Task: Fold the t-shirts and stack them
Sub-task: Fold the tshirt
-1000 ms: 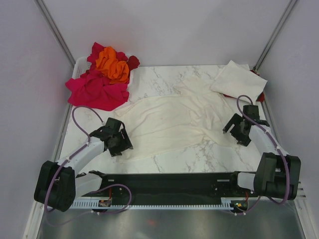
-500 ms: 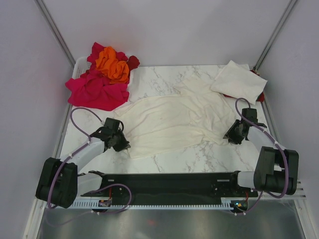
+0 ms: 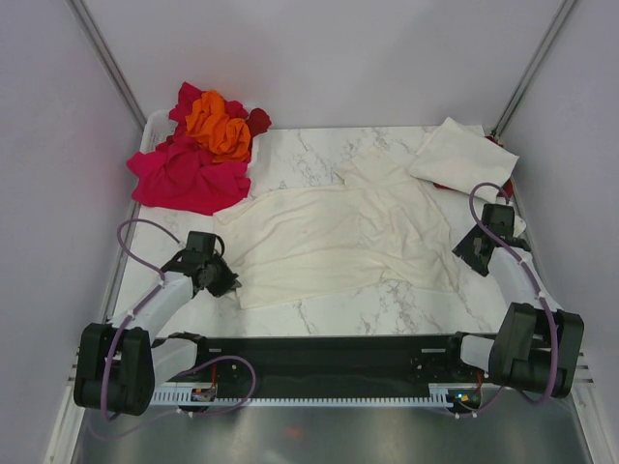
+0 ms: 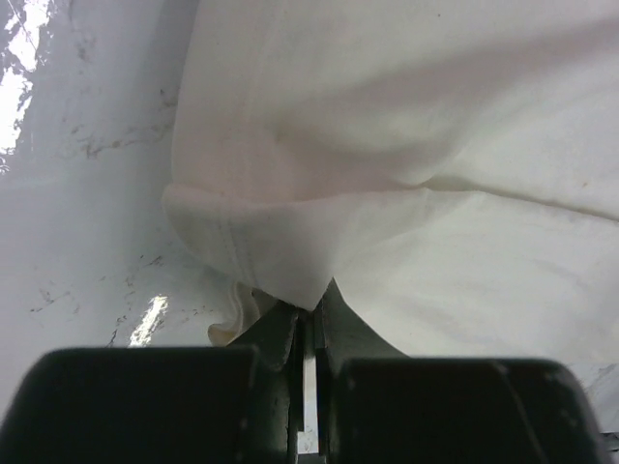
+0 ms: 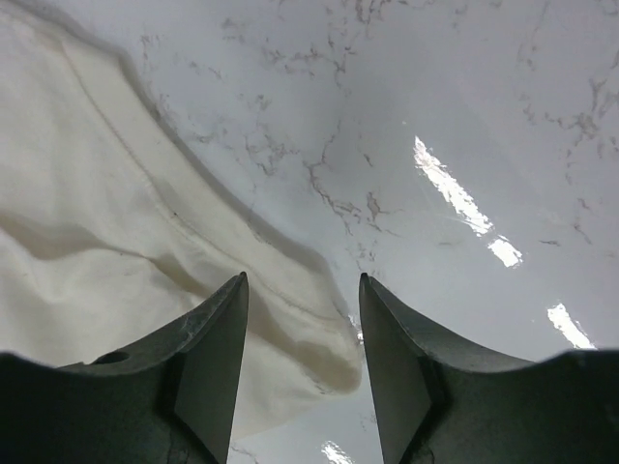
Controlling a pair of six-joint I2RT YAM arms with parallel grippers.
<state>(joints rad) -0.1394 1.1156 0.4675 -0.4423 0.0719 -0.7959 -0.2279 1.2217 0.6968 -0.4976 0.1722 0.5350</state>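
Left arm is angling out from its base toward 1 o'clock, staying pretty low. Its end effector is pinching a fold of the cream t-shirt, jaws squeezed together with only a sliver showing between them. Right arm is leaning from its base toward 11 o'clock, wrist tipping downward. Its end effector is sitting with the jaws about half open, both fingers pointing down.
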